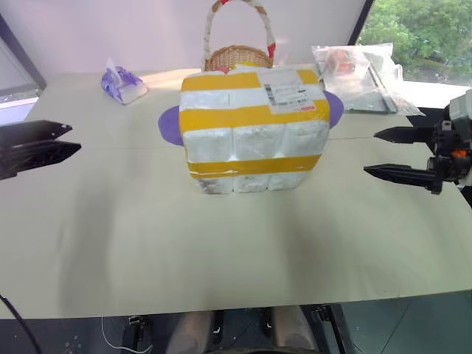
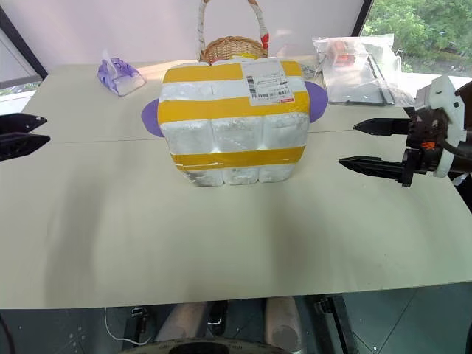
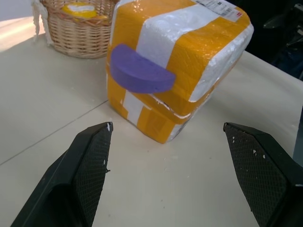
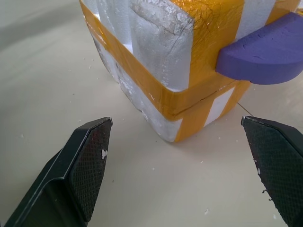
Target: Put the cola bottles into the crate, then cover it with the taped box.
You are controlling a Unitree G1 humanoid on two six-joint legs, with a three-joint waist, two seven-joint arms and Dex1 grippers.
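Note:
The taped box (image 1: 254,110), white foam with broad yellow bands, a shipping label and purple tabs (image 1: 169,125), sits over the crate at the middle of the table. Of the crate I see nothing. The cola bottles are hidden. My left gripper (image 1: 74,138) hovers open well to the left of the box, nothing between its fingers. My right gripper (image 1: 371,152) hovers open to the right, also apart from it. Both wrist views look at the box's lower corners (image 3: 156,127) (image 4: 161,113).
A wicker basket (image 1: 237,55) stands right behind the box. A purple tissue pack (image 1: 122,82) lies at the back left, and a clear plastic bag (image 1: 354,70) at the back right. The table's front edge (image 1: 236,306) runs below.

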